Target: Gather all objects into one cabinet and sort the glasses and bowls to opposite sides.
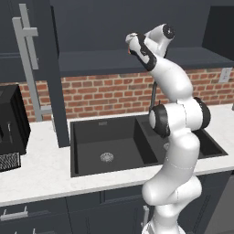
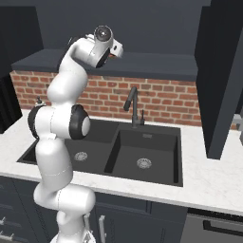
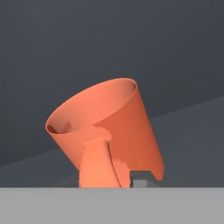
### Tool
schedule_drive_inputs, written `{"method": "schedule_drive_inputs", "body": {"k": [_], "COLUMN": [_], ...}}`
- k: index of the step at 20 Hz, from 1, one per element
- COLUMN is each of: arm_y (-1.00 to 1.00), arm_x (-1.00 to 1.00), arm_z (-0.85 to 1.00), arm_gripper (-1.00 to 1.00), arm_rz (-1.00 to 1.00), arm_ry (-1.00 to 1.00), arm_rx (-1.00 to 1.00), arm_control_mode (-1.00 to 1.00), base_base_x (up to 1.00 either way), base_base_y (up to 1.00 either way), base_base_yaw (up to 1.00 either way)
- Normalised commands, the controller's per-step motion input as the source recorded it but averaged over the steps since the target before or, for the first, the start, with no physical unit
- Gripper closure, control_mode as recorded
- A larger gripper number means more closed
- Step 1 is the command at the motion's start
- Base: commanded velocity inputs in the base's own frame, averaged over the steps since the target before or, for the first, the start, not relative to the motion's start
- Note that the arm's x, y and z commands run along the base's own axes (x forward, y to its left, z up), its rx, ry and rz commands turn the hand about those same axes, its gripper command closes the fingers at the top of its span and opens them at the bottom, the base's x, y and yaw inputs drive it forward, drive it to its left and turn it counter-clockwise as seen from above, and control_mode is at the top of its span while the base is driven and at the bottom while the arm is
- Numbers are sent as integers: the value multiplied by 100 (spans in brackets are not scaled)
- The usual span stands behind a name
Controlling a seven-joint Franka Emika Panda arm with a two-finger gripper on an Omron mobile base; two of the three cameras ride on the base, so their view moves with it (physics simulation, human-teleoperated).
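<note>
My fingers clench the plain bright-orange cylindrical mug [image 3: 105,131], tilted and empty inside; its base and my fingertips are hidden.

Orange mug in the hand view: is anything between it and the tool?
Nothing: the orange mug sits right at the tool, apparently gripped, with dark cabinet behind.

Even soft rendered light, dim dark cabinets, faint shadows, sharp
</note>
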Motion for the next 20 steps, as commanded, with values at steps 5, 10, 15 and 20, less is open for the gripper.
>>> {"method": "schedule_drive_inputs", "body": {"k": [5, 10, 15, 20], "arm_y": [5, 0, 0, 0], "arm_x": [-24, -76, -82, -94], "arm_z": [0, 0, 4, 23], "arm_gripper": [100, 100, 100, 100], "arm_rz": [0, 0, 0, 0], "arm_ry": [-3, -14, -15, -10], "arm_rx": [0, 0, 0, 0], "arm_control_mode": [-100, -100, -100, -100], "base_base_x": [0, 0, 0, 0], "base_base_y": [0, 0, 0, 0], "base_base_yaw": [0, 0, 0, 0]}}
